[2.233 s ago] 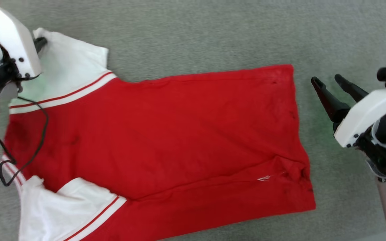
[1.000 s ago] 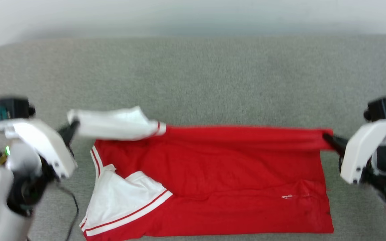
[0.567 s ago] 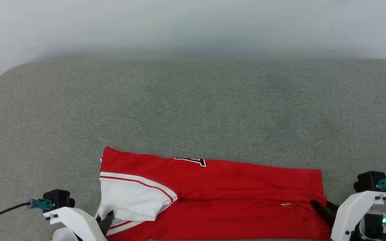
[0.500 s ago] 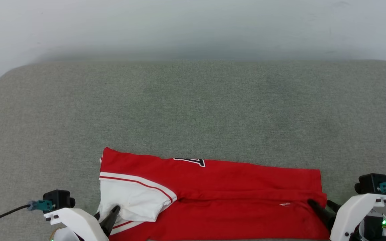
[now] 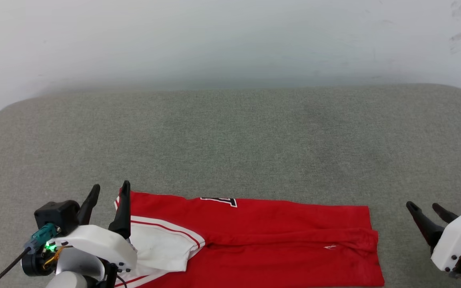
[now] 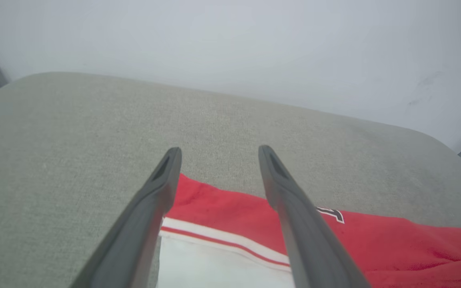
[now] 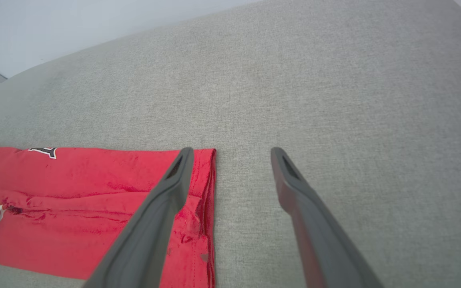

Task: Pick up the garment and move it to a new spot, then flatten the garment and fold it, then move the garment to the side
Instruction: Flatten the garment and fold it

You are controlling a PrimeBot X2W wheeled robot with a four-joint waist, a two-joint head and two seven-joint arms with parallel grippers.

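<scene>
Now the garment lies as a long folded band at the near edge of the grey padded surface, running left to right. Its body is red. The white sleeve, with its red-striped trim, lies on top at the left end, and a bit of the white-black lettering peeks out along the far edge. A soft ridge of cloth runs lengthwise through the middle, and the right end looks slightly rumpled near the hem.

The left gripper is at the garment's left end with its fingers spread wide and nothing between them. One finger rises over the bare grey surface just left of the cloth, and the other crosses the far-left corner of the red fabric — whether it touches the cloth I cannot tell.

The right gripper is off the garment's right end, over the bare surface and apart from the hem. Its fingers are also spread wide and empty. In the right wrist view one finger passes in front of the hem — the other stands over plain grey.

A pale wall rises beyond the far edge.
</scene>
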